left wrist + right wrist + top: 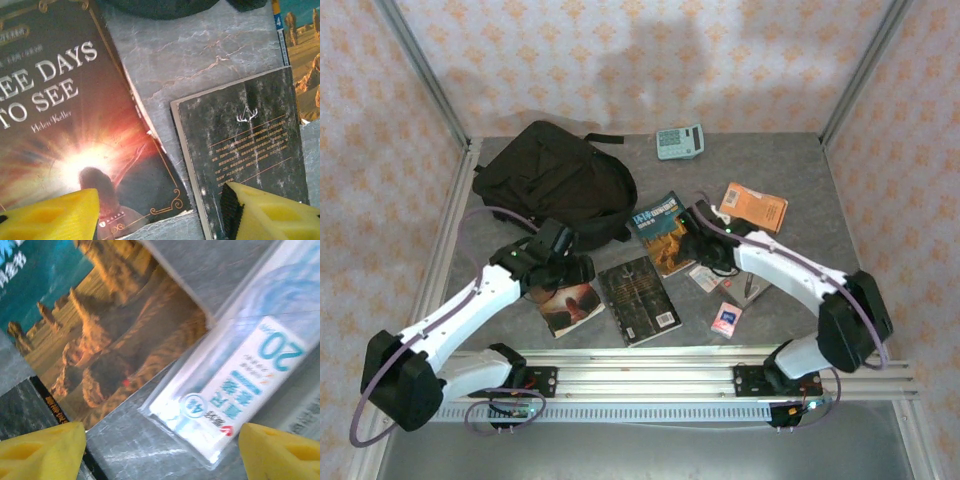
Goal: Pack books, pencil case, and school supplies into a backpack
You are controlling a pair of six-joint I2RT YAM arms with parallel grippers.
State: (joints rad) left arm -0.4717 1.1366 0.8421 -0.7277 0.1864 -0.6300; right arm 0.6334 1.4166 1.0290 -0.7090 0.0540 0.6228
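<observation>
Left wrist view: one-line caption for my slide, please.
Open jaws poised over the red-glow paperback and the black-grey paperback, lying flat and apart on the table.

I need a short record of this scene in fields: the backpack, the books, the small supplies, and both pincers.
backpack: far left of the table
books: red-glow book, black-grey book, blue-and-orange book, all flat on the table
supplies: calculator at the far edge; orange booklet on the right; pink-and-blue packet near the front
left pincer: open, over the red-glow and black-grey books
right pincer: open, over a clear packet beside the blue-and-orange book
</observation>
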